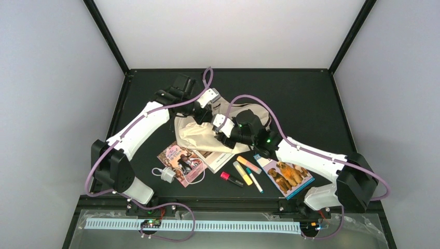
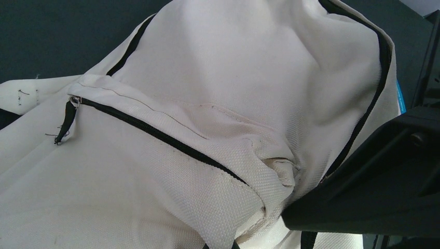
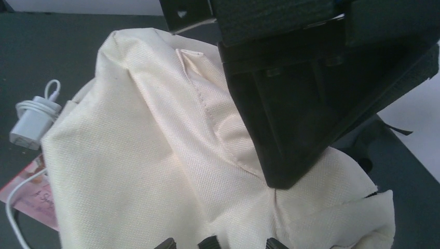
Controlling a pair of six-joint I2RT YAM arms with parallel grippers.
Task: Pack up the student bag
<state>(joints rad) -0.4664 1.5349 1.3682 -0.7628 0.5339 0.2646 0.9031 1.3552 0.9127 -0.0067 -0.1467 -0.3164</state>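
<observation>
No brand or label can be read on the student bag [image 1: 194, 136]. Some writing is seen on the pink cover of a booklet [image 1: 179, 160], but it is too small to be read. A book [image 1: 288, 177] with brown dogs pictured on its cover shows no readable title either.

The student bag is made of a soft cream woven fabric with dark zippers. In the left wrist view one black zipper is seen running across the front pocket, with a pull tab [image 2: 66, 122] hanging at its left end, and a second dark zipper is seen along the upper right edge. The bag is crumpled in the middle of the dark bench [image 1: 311, 104], between the two hands, and a white booklet [image 1: 215, 158] lies just at its near edge.

The left hand [image 1: 203, 111] is pressed together, and a fold of the bag's fabric is pinched in it, so the cloth is puckered there. The right hand [image 1: 224, 130] is laid against the bag. One dark finger [image 3: 290, 135] is seen upon the cloth, but whether this hand is spread or pinching cannot be told.

A white charger [image 1: 167, 175], a red marker [image 1: 231, 179] and two highlighters [image 1: 242, 173] are laid nearer the front.
</observation>
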